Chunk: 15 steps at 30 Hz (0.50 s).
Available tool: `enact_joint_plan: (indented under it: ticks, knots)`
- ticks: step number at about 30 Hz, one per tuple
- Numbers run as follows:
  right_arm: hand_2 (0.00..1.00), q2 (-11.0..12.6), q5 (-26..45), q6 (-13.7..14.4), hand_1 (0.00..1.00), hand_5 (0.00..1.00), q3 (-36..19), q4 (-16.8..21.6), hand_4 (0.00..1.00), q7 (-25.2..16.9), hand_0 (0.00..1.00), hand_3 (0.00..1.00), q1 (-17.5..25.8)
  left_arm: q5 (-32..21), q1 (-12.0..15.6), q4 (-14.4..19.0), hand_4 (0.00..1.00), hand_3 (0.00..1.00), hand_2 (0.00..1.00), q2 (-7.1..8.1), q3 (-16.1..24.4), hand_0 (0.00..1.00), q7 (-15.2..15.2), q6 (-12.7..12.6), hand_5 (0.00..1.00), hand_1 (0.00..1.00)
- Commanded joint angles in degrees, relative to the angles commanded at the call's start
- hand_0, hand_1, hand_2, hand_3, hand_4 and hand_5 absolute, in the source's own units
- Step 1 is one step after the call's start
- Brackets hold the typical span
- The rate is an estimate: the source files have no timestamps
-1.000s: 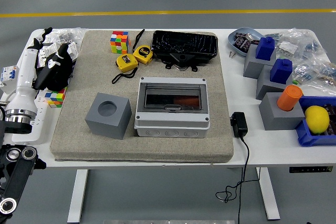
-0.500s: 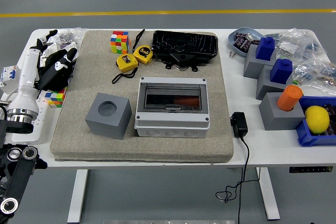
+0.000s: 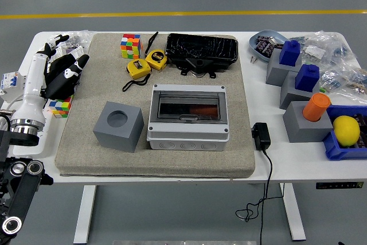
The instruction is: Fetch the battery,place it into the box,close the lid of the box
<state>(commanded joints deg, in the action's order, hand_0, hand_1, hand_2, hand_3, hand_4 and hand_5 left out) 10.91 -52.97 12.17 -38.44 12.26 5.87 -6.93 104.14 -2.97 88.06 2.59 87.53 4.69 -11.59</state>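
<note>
Left robot hand (image 3: pixel 62 74) hovers over mat's (image 3: pixel 80 142) left edge.

Left hand (image 3: pixel 62 74) hovering at mat's (image 3: pixel 86 159) left edge, fingers relaxed, holding nothing. Box (image 3: pixel 188 116) sitting mid-mat, lid down. Grey cube (image 3: pixel 118 125) lying just beside it.

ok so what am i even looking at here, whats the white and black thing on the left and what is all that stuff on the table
This is one view from a camera high on a humanoid robot, looking down over its white table. The white tube with the black left hand is its left arm, over the table's left edge, fingers relaxed and holding nothing. The right arm is out of view. On the beige mat lie a grey plastic box with a clear lid, shut, a grey cube with a round hole, two yellow tape measures and a colourful puzzle cube.
</note>
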Motion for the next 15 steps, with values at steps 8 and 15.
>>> enact_joint_plan:
  ticks: [8, 15]
  knots:
    - [0.703, 0.1, 0.0, -0.1, 0.687, 0.98, 0.0, 0.0, 0.998, 0.0, 0.746, 0.734, 0.3, -0.2, 0.3, -0.1, 0.998, 0.829, 0.912, 0.3, -0.5, 0.881, -0.1, 0.4, 0.765, 0.933]
    - [0.704, 0.0, -0.1, -0.1, 0.688, 0.979, 0.0, 0.0, 0.998, 0.0, 0.746, 0.733, 0.4, -0.2, 0.4, -0.1, 0.998, 0.828, 0.911, 0.36, -0.5, 0.892, 0.1, 0.3, 0.763, 0.935]
